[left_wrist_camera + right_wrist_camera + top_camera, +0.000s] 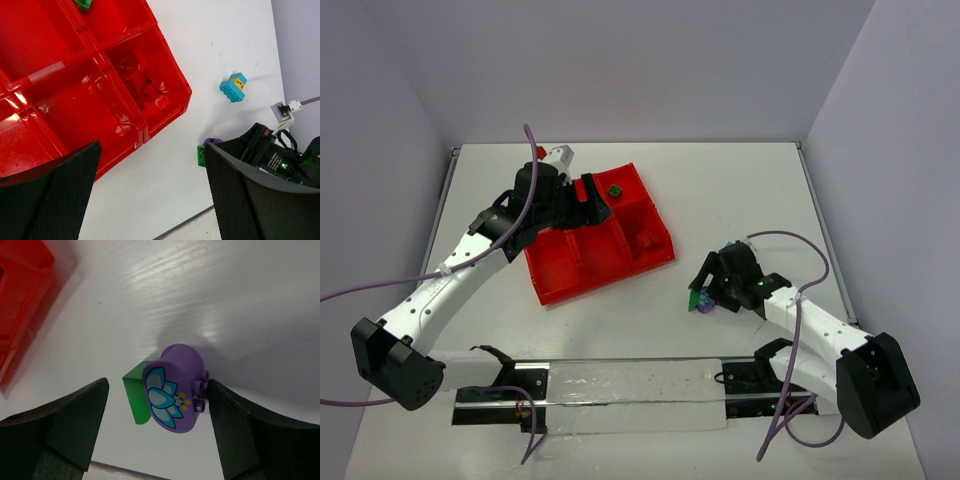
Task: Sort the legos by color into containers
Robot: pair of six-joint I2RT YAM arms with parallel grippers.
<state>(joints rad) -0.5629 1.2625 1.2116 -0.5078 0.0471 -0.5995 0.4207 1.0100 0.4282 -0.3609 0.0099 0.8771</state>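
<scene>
Picking-up step: right gripper (pixel 155 392) spread wide around the purple lego (pixel 177 385), not squeezing yet. Next, pinch only purple, leaving the green lego (pixel 134 396) right beside it. Over the red tray (pixel 172 102), left gripper (pixel 150 170) loose and empty.

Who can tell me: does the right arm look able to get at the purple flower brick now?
Probably yes. The right gripper is open, with the purple brick on the table between its fingers and nothing over it. A green brick lies right beside it, though, so closing might pinch both.
</scene>
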